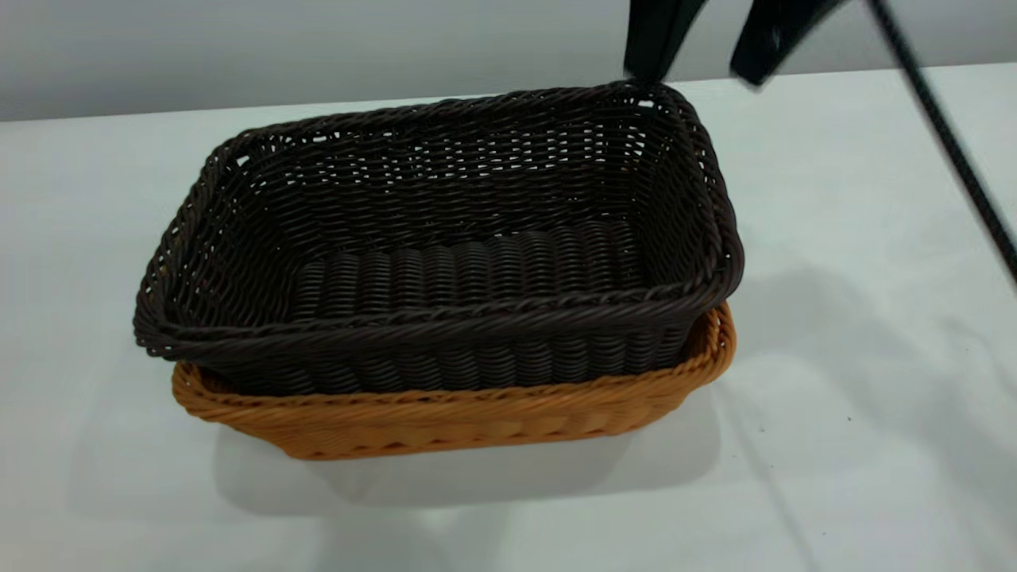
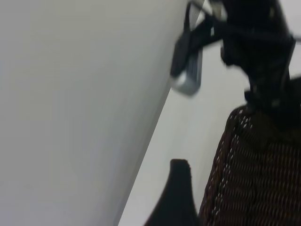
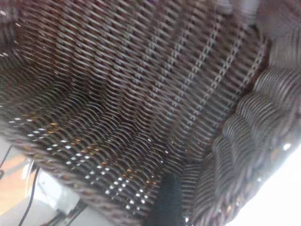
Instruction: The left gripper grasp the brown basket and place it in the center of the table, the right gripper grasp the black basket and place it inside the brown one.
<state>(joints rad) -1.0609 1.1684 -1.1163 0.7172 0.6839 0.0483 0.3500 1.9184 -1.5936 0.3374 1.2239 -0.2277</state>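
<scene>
The black basket (image 1: 445, 254) sits nested inside the brown basket (image 1: 445, 421) in the middle of the table (image 1: 858, 334). Its rim stands above the brown rim all round. My right gripper (image 1: 699, 75) is open over the black basket's far right corner. One finger (image 1: 647, 48) is above the rim there and the other is outside it. In the right wrist view one finger (image 3: 169, 202) shows against the black basket's inside, beside the braided rim. My left gripper (image 2: 225, 197) is out of the exterior view. It is open and empty high above the table.
The right arm's braided cable (image 1: 945, 135) slants down across the far right of the exterior view. A grey wall (image 1: 318, 48) runs behind the table's far edge. The right arm and its camera mount (image 2: 188, 70) show in the left wrist view.
</scene>
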